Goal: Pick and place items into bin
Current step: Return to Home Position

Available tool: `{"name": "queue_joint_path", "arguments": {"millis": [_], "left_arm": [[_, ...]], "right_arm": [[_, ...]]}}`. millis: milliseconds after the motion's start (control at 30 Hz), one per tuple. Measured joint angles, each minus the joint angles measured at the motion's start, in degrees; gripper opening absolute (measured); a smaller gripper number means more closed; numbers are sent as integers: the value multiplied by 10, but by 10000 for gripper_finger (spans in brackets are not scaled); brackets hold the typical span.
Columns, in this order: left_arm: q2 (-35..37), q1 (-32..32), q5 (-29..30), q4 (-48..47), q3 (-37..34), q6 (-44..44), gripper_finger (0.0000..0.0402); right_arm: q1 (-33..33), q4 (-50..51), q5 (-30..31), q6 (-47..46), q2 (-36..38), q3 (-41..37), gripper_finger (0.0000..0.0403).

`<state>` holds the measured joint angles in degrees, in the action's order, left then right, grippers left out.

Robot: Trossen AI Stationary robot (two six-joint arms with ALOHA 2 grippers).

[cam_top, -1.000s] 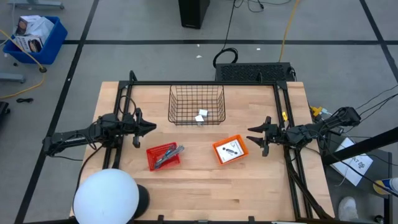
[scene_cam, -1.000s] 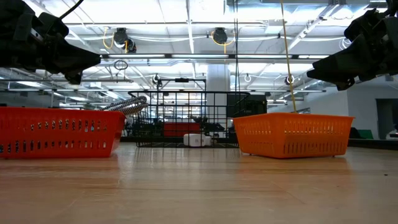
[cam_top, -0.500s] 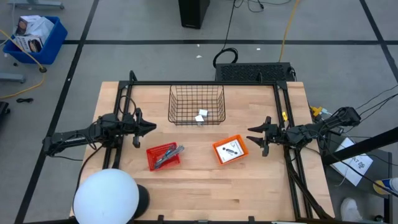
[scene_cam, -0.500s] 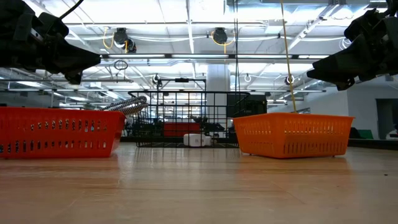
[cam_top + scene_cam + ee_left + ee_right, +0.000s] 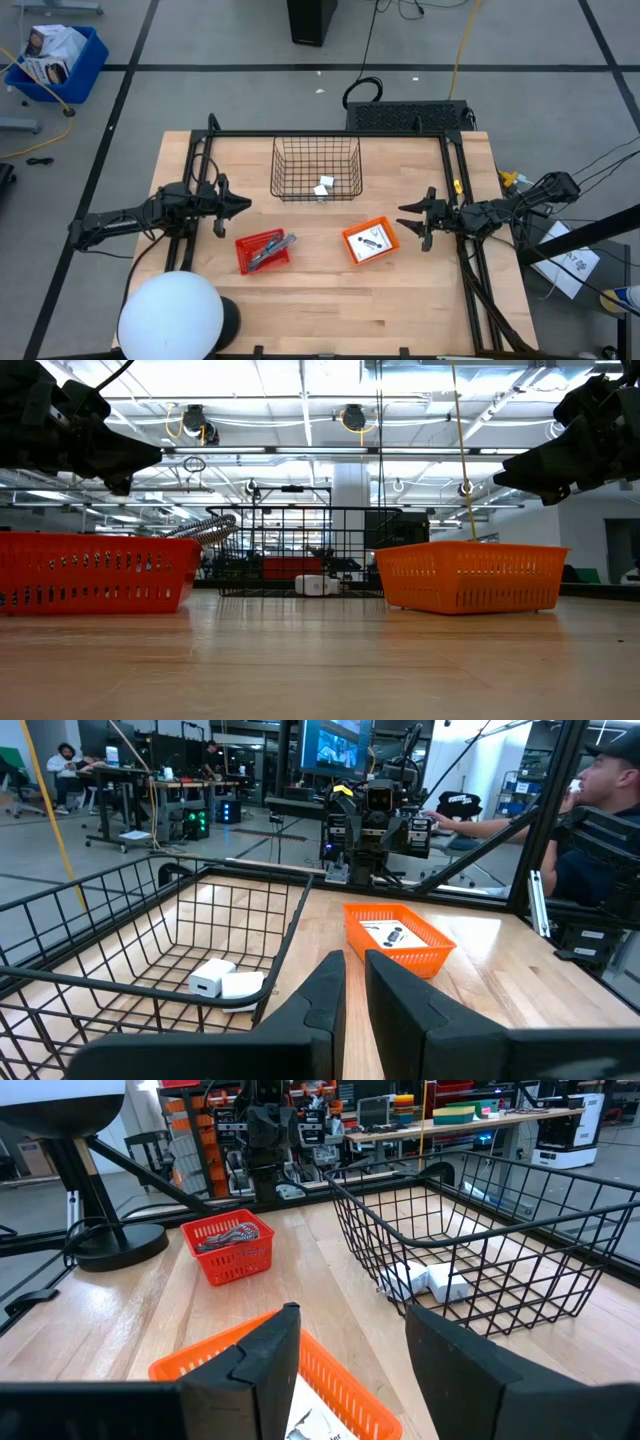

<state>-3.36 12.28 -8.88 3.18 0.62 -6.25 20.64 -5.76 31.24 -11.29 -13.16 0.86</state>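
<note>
Change against the frames of a second and half a second ago: none. Both arms, all three baskets and their contents sit exactly where they were (no drift in the high or low view).

Left end effector (image 5: 241,206) hangs above the table (image 5: 320,310) at 9 o'clock, clear of the surface. Its fingers are drawn almost together with only a slit between them, nothing held. Right end effector (image 5: 403,217) hangs at 3 o'clock, fingers partly open, likewise empty.

Items:
- Cubes (image 5: 324,186) lie in the wire basket (image 5: 282,160) at 12 o'clock.
- Bundle of cable lies in the red basket (image 5: 245,262) at about 7 o'clock, one end standing above the rim.
- Cards (image 5: 372,240) lie in the orange basket (image 5: 349,246) at about 5 o'clock (only the top one shows clearly).
- No item is seen loose on the table.

Assessment: with every item binned and both arms drawn back to opposite sides and motionless, sorting looks complete. The return to rest appears finished or all but finished. No further pick seems called for.
</note>
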Motion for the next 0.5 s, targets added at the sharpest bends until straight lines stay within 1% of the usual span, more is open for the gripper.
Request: {"name": "queue_joint_path", "arguments": {"millis": [200, 500], "left_arm": [[0, 0, 0, 0, 0, 0, 47], [0, 0, 0, 0, 0, 0, 47]], "right_arm": [[0, 0, 0, 0, 0, 0, 172], [0, 0, 0, 0, 0, 0, 176]]}}
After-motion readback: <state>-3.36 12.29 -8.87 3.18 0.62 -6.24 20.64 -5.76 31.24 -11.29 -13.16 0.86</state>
